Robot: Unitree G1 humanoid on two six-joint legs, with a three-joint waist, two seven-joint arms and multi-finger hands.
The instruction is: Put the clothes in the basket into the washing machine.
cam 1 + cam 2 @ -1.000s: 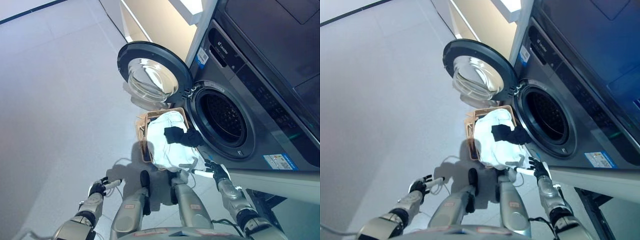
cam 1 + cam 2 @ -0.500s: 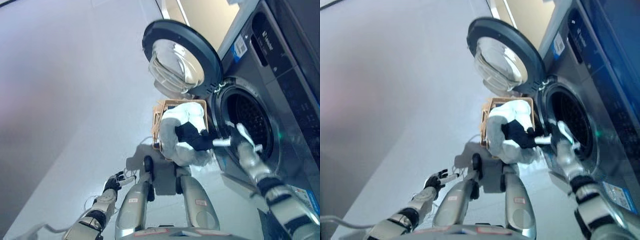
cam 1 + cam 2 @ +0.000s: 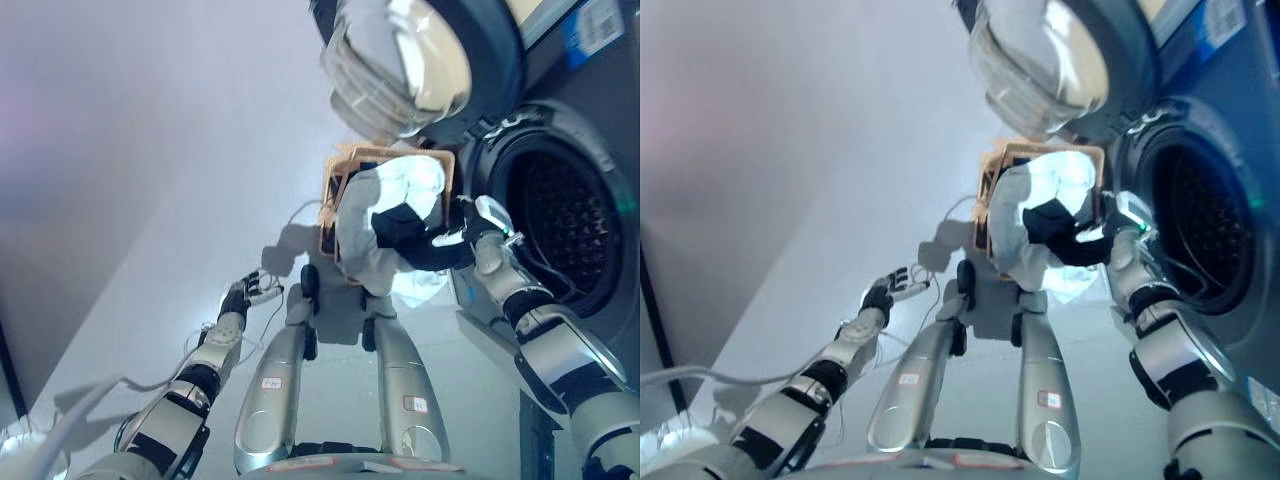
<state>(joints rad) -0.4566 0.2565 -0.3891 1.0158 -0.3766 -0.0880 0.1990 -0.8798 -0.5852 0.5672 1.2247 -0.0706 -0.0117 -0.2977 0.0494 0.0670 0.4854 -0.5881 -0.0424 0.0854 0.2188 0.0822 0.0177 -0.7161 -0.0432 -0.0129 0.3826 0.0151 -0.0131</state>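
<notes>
A tan woven basket stands on the floor beside the washing machine. It is heaped with a white cloth, and a black cloth lies on top. My right hand is at the black cloth's right edge, between the basket and the drum opening. Its white-tipped fingers reach straight onto the black cloth, with no curl round it showing. My left hand hangs low on the left over the floor, fingers spread and empty.
The round glass door of the washing machine stands swung open above the basket. The dark machine front fills the right side. Pale floor spreads to the left.
The camera has tipped down and closer, so the whole scene has shifted. My right hand has moved from in front of the drum to the black cloth on the basket. The left hand stays idle.
</notes>
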